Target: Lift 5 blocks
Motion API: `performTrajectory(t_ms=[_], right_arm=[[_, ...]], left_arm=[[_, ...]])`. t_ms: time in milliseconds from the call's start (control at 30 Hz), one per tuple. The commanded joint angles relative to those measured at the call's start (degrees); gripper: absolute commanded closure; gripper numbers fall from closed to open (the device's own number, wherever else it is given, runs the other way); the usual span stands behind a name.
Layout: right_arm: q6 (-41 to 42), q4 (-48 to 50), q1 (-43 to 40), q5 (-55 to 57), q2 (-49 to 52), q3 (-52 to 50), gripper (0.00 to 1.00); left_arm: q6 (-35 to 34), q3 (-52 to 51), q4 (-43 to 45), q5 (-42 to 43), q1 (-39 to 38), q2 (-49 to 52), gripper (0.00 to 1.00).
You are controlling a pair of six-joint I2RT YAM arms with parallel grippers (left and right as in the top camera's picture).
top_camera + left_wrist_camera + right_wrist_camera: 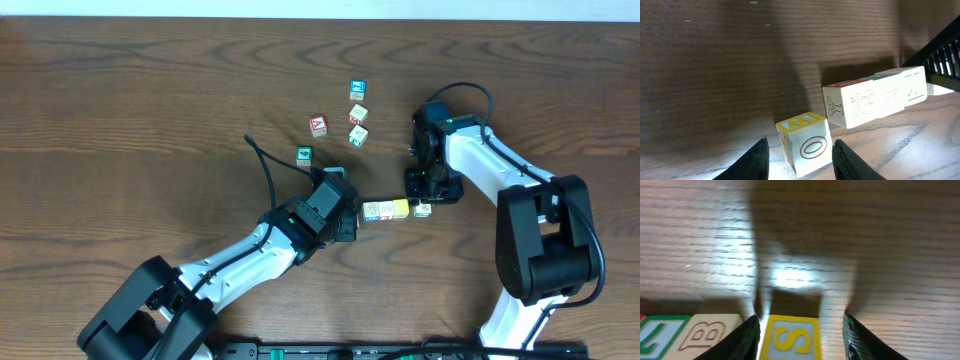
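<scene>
**Two arms at a wooden table [120, 80], block-lifting task.** The left gripper [800, 150] stood at a middling width, astride a cream cube marked O [805, 145] that rested on the wood. A sliver of table showed between this cube and one finger, so the cube was bracketed, not clamped. Just beyond the fingertips and off to one side lay a row of blocks [875, 97], butted face to face.

The right gripper [800, 322] likewise stood apart, around the yellow S cube [790, 337] at the end of that row. The cube sat close against one finger, with a clear gap to the other. Outside the near finger came a B cube [710, 330], then a green-bordered cube [660, 337]. From overhead, the S cube [423, 210] showed at the right gripper, and a red-faced cube [318, 125] lay well away from both hands.

*Handling (judgement).* Such wooden cubes are probably light and rigid, and unlikely to be harmed by a firm pinch. Their smooth printed faces may slip under a weak or skewed one.
- A single cube is best taken on two opposite flat faces, with the fingers square and centred, never on an edge or corner.
- A row squeezed from its two ends should hold only if the cubes are well aligned; an offset cube would likely pop out.
</scene>
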Motion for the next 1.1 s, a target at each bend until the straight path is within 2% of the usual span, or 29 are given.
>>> performTrajectory(t_ms=[0, 467, 533, 733, 800, 1067], right_arm=[[0.26, 0.22, -1.40, 0.94, 0.52, 1.09, 0.50], [1.97, 5.29, -2.56, -1.44, 0.52, 1.86, 0.42], [2.19, 5.09, -2.75, -1.38, 0.52, 2.91, 0.49], [6.03, -1.03, -4.74, 2.95, 0.52, 8.66, 0.85], [6.51, -3.56, -5.75, 4.94, 0.37, 10.56, 0.93], [6.71, -6.93, -10.84, 5.09, -2.19, 12.28, 0.98]], left_arm=[[0.76, 0.59, -0.17, -0.90, -0.07, 0.52, 0.58], [0.79, 0.57, -0.44, -0.92, -0.07, 0.52, 0.58], [1.14, 0.57, -0.83, -0.94, -0.07, 0.52, 0.58], [2.29, 0.57, -4.15, -5.25, 0.00, 0.52, 0.58], [2.34, 0.57, -5.68, -7.69, 0.04, 0.52, 0.58], [3.10, 0.59, -6.60, -9.03, 0.42, 0.52, 0.58]])
